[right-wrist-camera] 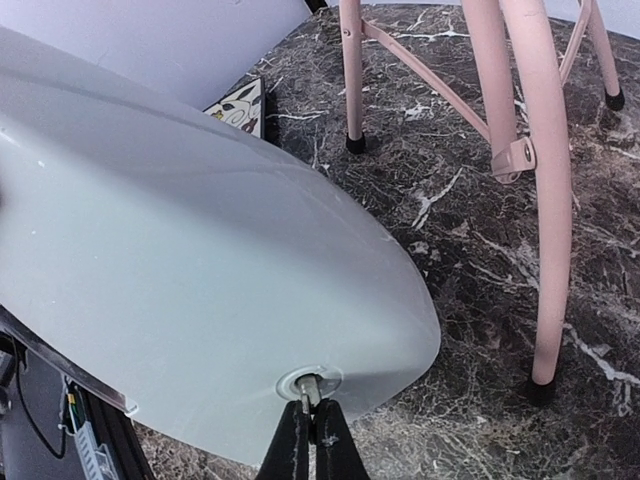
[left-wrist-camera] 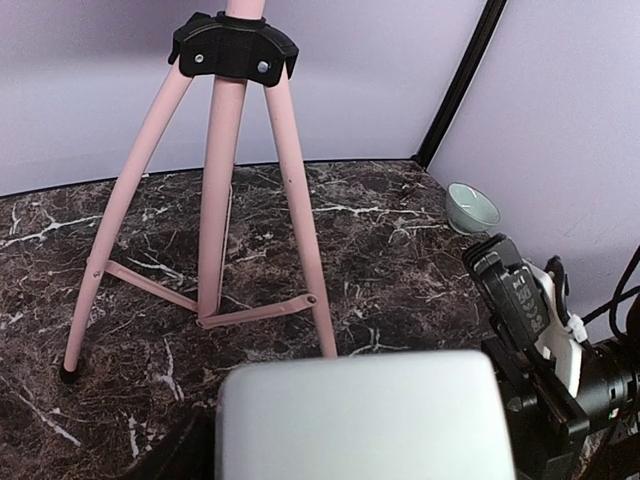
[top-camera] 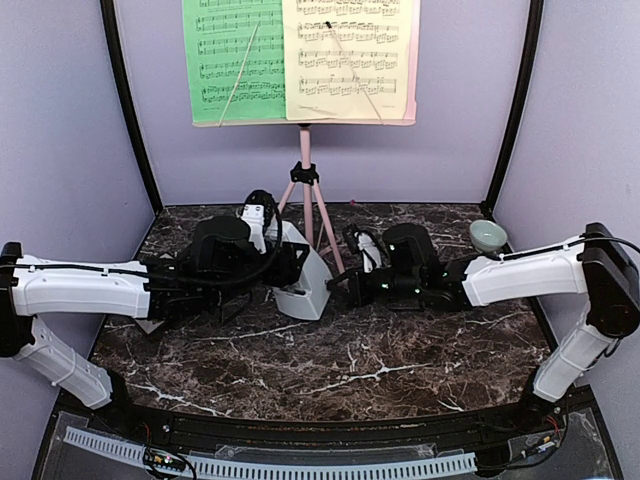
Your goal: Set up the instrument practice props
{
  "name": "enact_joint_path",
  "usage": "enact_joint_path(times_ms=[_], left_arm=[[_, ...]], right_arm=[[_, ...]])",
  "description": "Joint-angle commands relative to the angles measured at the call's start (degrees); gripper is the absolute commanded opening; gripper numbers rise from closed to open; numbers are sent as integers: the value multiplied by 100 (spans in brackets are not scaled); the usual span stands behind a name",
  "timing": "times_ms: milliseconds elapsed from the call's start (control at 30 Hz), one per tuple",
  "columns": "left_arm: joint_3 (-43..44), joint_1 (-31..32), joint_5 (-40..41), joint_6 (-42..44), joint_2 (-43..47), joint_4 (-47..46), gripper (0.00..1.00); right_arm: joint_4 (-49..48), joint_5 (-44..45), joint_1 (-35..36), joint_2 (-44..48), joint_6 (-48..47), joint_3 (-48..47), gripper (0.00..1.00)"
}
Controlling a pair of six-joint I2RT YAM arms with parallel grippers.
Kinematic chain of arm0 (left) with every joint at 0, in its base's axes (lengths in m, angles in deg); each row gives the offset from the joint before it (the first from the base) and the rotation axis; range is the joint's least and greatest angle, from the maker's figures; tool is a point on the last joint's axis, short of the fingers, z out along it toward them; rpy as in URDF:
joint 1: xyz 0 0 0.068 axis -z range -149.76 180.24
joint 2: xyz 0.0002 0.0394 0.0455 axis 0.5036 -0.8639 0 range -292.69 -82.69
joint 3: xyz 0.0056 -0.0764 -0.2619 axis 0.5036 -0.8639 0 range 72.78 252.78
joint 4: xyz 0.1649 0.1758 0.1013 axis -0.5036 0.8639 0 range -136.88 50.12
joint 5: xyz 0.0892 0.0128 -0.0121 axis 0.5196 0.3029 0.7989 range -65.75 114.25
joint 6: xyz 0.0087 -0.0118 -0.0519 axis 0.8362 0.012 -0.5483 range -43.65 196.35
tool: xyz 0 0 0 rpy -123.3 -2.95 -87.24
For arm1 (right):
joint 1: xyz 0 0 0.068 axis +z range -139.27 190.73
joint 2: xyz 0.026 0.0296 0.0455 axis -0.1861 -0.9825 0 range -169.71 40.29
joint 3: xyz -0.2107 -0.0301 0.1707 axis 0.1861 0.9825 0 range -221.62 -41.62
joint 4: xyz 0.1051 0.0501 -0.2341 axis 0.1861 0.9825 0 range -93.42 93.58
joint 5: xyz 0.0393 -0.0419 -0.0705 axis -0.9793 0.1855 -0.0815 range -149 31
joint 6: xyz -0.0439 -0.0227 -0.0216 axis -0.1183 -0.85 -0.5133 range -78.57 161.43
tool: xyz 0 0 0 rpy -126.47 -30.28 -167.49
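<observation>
The pink music stand [top-camera: 305, 178] stands at the back centre with the green music sheet [top-camera: 236, 60] and the pale yellow music sheet [top-camera: 346, 58] side by side on its desk. In front of its legs [left-wrist-camera: 300, 240] sits the light-grey pyramid metronome [top-camera: 312, 282]. My left gripper [top-camera: 286, 266] grips the metronome [left-wrist-camera: 360, 420] from the left, and its body hides most of the fingers. My right gripper [right-wrist-camera: 311, 420] reaches in from the right, its jaws pinched shut on a small metal pin [right-wrist-camera: 308, 385] that sticks out of the metronome's side [right-wrist-camera: 180, 250].
A small pale green bowl [top-camera: 487, 235] sits at the back right by the wall. A floral tile [right-wrist-camera: 242, 105] lies on the marble to the left of the metronome. The stand's tripod feet [right-wrist-camera: 541, 390] are close to both grippers. Purple walls enclose the table.
</observation>
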Motion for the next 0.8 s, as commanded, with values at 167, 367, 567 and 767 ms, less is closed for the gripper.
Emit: enact_joint_path(times_ms=[167,367,567,767], left_arm=[[-311,0,-510,648,514,-1233,0],[-472,0,-948,1412,554,-1646,0],[-576,8,-1260,2030,643,-1845,0],[-436,8,-1536,2315,570,-1438,0]], right_arm=[[-1381,-953,-556,50,1510,157,0],[-2161,-1693,-851,-361,2696,193,0],[-3093,-2056,-1081,-577,3818,429,0],[-3994,-2520,-1132,-985,4564,483,0]])
